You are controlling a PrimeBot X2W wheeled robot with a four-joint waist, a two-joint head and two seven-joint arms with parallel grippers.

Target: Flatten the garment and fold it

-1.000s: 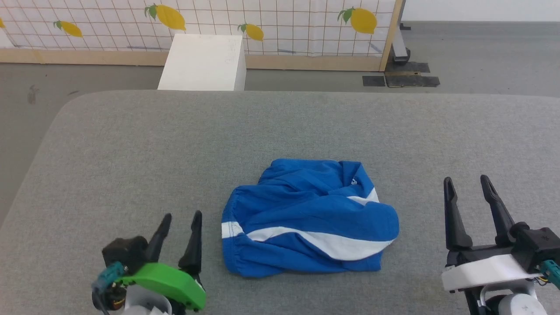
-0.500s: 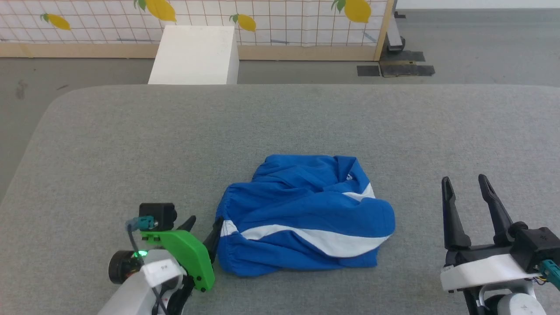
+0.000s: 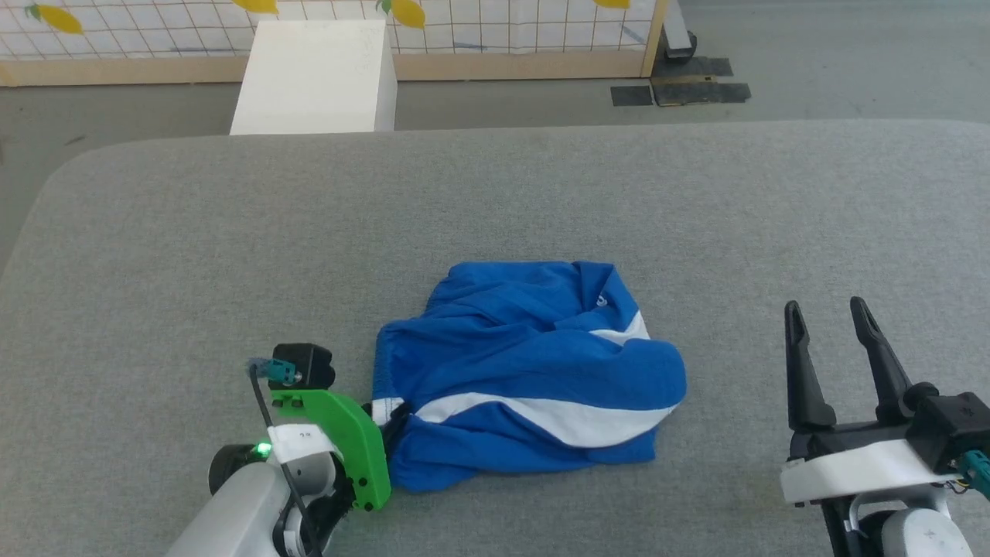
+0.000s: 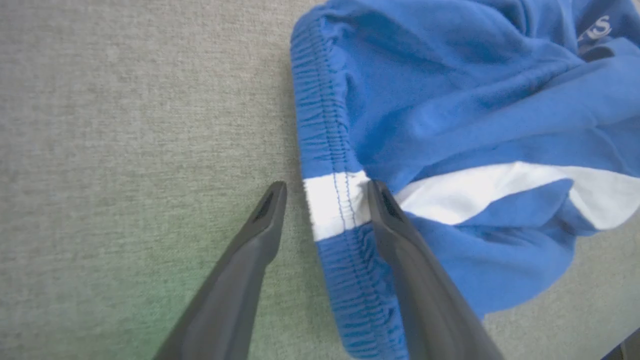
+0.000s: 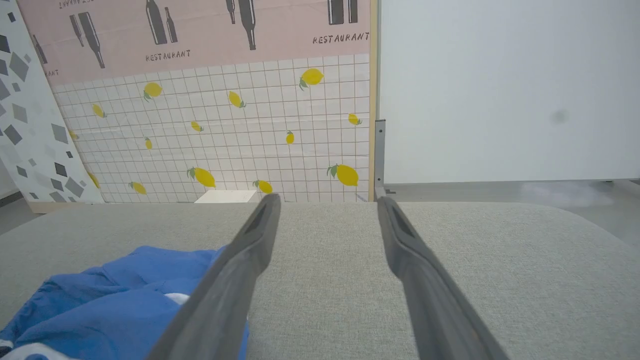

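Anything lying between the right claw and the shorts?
Nothing: in the head view, the grey surface between the right claw and the shorts is bare.

I see the shorts (image 3: 526, 371) in royal blue, with a white stripe (image 3: 541, 414) and a small white logo (image 3: 601, 302). The table (image 3: 495, 201) is plain grey weave. My left gripper (image 4: 326, 187) wears green, my right gripper (image 3: 825, 305) white, both with dark fingers (image 4: 240, 280). The wall (image 5: 225, 140) is a white grid with yellow lemons, and the box (image 3: 313, 73) is white.
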